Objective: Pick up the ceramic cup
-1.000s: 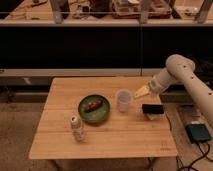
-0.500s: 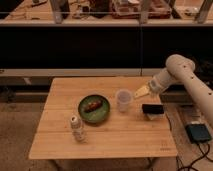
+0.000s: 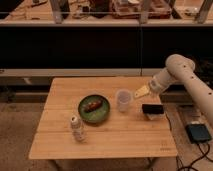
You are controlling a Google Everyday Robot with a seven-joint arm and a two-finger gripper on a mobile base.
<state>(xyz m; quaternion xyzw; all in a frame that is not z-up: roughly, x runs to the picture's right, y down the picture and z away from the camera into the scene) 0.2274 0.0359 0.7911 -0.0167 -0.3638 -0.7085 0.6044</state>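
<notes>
The ceramic cup point(image 3: 123, 100) is pale white, upright, and stands near the middle of the wooden table point(image 3: 105, 145), just right of the green bowl. My gripper point(image 3: 141, 92) comes in from the right on the white arm point(image 3: 186, 75). It hangs a short way to the right of the cup's rim, above rim height and apart from it. It holds nothing that I can see.
A green bowl point(image 3: 93, 109) with a brown item in it sits left of the cup. A small white bottle with a light cap point(image 3: 76, 128) stands at the front left. A dark box-like object point(image 3: 152, 110) lies right of the cup, below the gripper. Cables and a dark block point(image 3: 199, 133) lie on the floor at right.
</notes>
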